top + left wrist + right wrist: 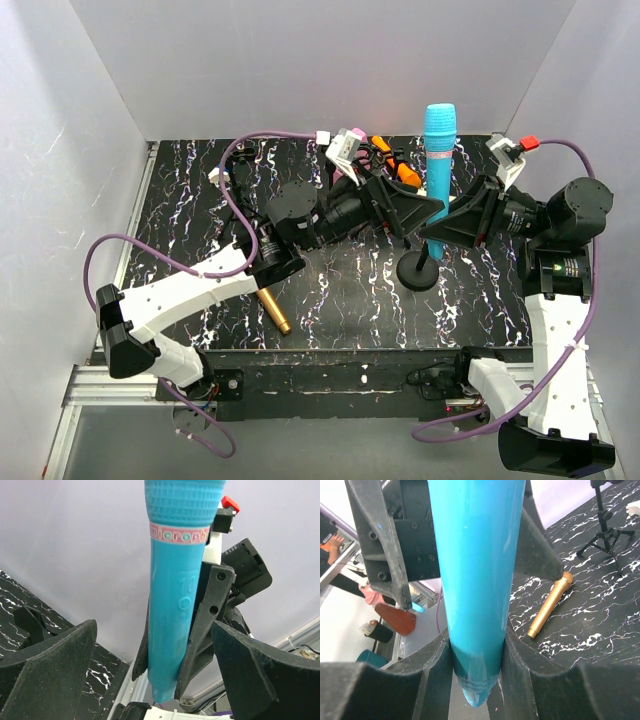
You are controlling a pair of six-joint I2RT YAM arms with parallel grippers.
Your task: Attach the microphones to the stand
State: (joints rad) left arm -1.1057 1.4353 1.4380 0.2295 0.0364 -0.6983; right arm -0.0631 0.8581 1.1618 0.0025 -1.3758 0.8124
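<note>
The cyan microphone (439, 150) stands upright over the black round-based stand (418, 272). My right gripper (447, 228) is shut on its lower shaft, and the right wrist view shows the jaws of that gripper (476, 665) pressed on both sides of the microphone (477, 570). My left gripper (418, 212) is open, its fingers (55, 670) wide apart on either side of the cyan microphone (177, 605) without touching it. A gold microphone (272, 308) lies flat on the table, also seen from the right wrist (550, 605). An orange microphone (405, 173) lies at the back, partly hidden by the left arm.
The black marbled table (340, 300) is walled in white at the back and on both sides. A small black tripod (605, 527) stands beyond the gold microphone. Purple cables (235, 200) loop over the left part of the table.
</note>
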